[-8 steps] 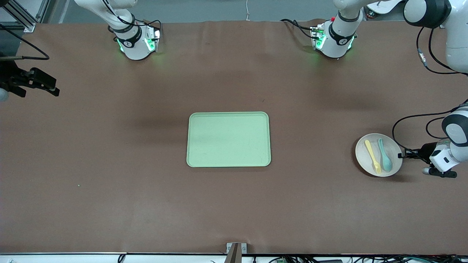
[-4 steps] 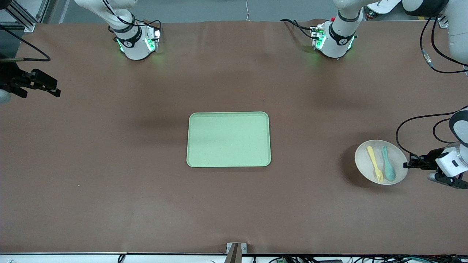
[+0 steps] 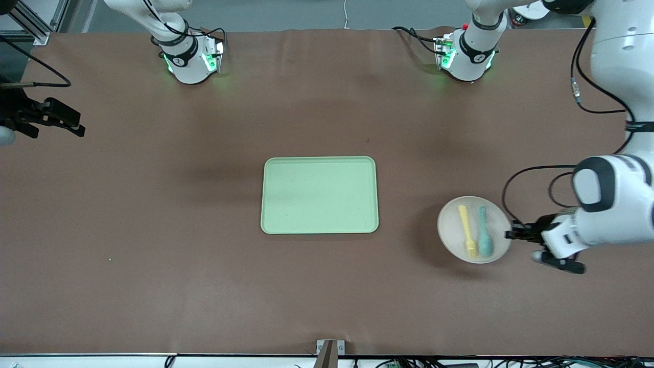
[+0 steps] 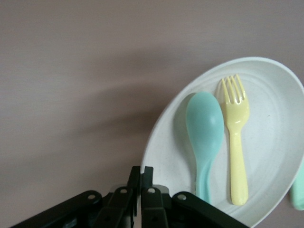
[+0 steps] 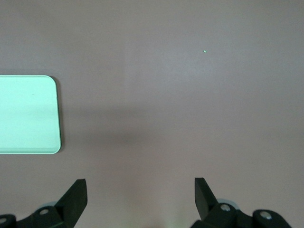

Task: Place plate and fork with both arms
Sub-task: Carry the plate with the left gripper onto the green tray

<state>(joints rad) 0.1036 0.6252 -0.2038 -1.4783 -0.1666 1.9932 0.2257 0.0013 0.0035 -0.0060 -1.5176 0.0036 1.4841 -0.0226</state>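
The off-white round plate (image 3: 452, 230) is held in the air above the brown table, between the green tray (image 3: 286, 204) and the left arm's end. The pale-yellow fork (image 3: 467, 230) and a teal spoon (image 3: 483, 231) lie side by side on it. My left gripper (image 3: 511, 234) is shut on the plate's rim; the left wrist view shows its fingers (image 4: 147, 178) pinching the rim of the plate (image 4: 275, 90) beside the spoon (image 4: 205, 128) and fork (image 4: 235, 118). My right gripper (image 3: 76, 128) waits open and empty over the table at the right arm's end, also in its wrist view (image 5: 140, 190).
The rectangular light-green tray lies flat at the table's middle, and its corner shows in the right wrist view (image 5: 28, 114). The arm bases (image 3: 191, 59) (image 3: 467, 56) stand along the table's edge farthest from the front camera. A small speck (image 3: 110, 259) lies on the table.
My left gripper has lifted the plate with the fork and spoon on it and carried it toward the tray. The right arm has barely moved.
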